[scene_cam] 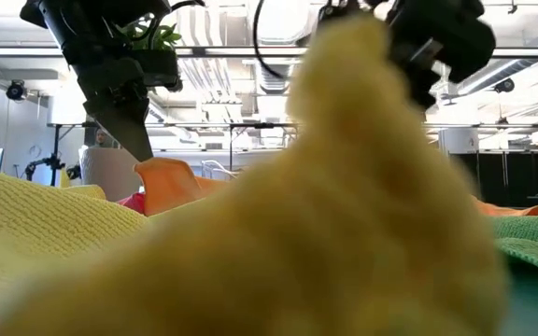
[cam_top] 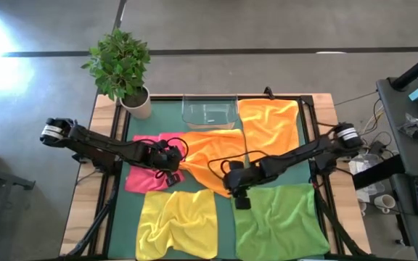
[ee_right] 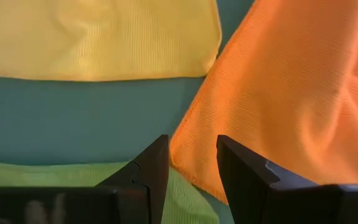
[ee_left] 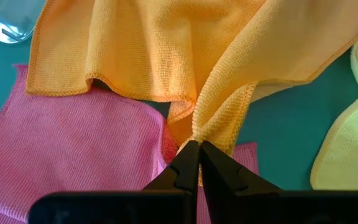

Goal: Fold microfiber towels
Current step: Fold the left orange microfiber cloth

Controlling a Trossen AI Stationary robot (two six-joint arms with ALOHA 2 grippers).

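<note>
While left end effector [ee_left: 193, 146] pinches orange towel [cam_top: 207, 156] edge, right end effector [ee_right: 192, 155] hangs agape nr its corner.

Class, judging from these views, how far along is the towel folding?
Done: nothing; the yellow microfiber towel, green microfiber towel and far orange microfiber towel lie unfolded. In hand: the left gripper pinches the middle orange microfiber towel; the right gripper is open at its corner. Left: all five, including the pink microfiber towel.
</note>
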